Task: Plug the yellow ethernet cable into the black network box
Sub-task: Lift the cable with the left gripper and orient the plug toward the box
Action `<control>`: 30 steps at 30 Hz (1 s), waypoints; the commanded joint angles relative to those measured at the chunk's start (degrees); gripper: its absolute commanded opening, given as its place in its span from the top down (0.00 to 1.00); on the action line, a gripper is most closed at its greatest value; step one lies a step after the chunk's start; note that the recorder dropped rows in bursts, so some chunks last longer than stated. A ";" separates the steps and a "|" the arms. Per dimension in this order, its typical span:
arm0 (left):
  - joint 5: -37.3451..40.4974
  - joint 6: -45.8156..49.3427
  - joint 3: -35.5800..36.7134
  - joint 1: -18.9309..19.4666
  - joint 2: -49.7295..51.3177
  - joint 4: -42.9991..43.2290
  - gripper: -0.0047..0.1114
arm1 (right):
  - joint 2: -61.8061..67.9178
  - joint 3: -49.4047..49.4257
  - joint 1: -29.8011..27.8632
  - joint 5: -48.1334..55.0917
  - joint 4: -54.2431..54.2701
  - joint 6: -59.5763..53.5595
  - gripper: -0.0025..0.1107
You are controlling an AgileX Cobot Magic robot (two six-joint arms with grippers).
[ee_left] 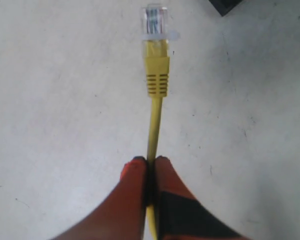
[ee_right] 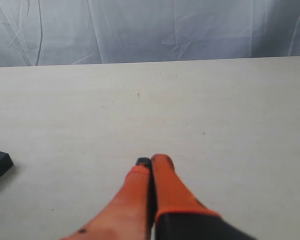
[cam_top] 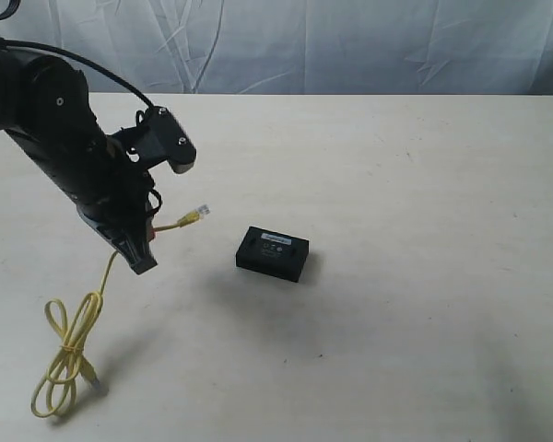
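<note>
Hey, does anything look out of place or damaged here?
Nothing stands out. The left gripper pinches the yellow ethernet cable, its slack lies loosely coiled on the table, and the black network box sits flat.

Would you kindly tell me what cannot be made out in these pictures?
- Small flat black plastic network box: in the exterior view no port is discernible and the label is too small to read. Both wrist views cut the box off at an edge.
- Thin yellow ethernet cable: in the left wrist view, the left claw hides the cord behind its grip.
- Right claw: outside the exterior view.
</note>
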 commanded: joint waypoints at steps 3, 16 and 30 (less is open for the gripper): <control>-3.01 -0.37 -0.25 0.00 -0.69 -0.83 0.96 | -0.30 0.07 0.17 -14.68 -0.37 -0.15 0.98; -4.06 -0.37 -0.25 0.00 -0.69 -0.83 0.96 | -0.30 0.07 0.17 -45.60 -0.37 -0.15 0.98; -4.21 -0.37 -0.25 0.00 -0.69 -0.83 0.96 | 3.84 -10.11 0.17 -19.36 -2.50 -0.93 0.98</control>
